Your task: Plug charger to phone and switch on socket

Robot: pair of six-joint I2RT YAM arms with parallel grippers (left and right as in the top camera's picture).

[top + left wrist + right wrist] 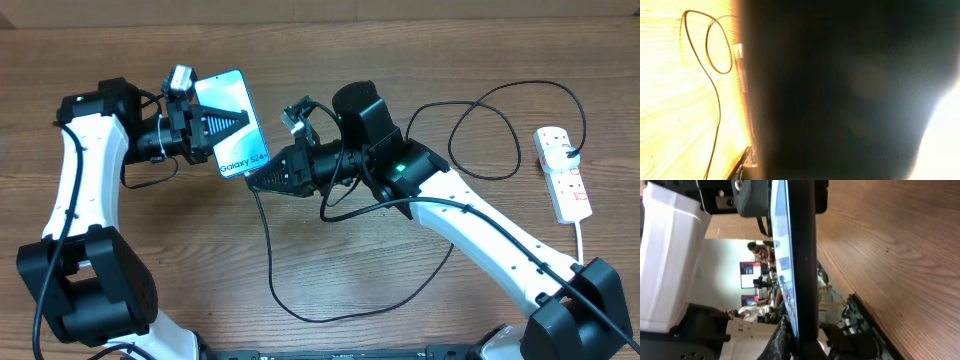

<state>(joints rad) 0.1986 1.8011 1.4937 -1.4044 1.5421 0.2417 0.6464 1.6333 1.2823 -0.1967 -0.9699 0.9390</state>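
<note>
1. Your left claw (228,125) is clamped on the slim smartphone with the light blue screen (232,95). One black finger lies across the glass. The phone is tilted and held above the brown wooden counter (420,60), with its "Galaxy S24+" end turned toward the other arm. Hold that arm rigid, because any sway here moves the port away from the plug.
2. Your right claw (256,177) sits at that lower end with its jaws nearly together. The thin black charger cable (270,262) leads out from under it and loops over the counter. It appears to be pinching the connector, but the tip itself is hidden.
3. In the right wrist view the phone shows edge-on (805,255), running down between the fingers. Line the plug up with that edge and push straight along the phone's length. Avoid pushing at an angle, and leave some slack in the cable.
4. The white elongated power strip (563,175) lies at the far right, well apart from both claws. The cable reaches its upper end. The switch positions are too small to read, so leave the switch until the plug is seated.
</note>
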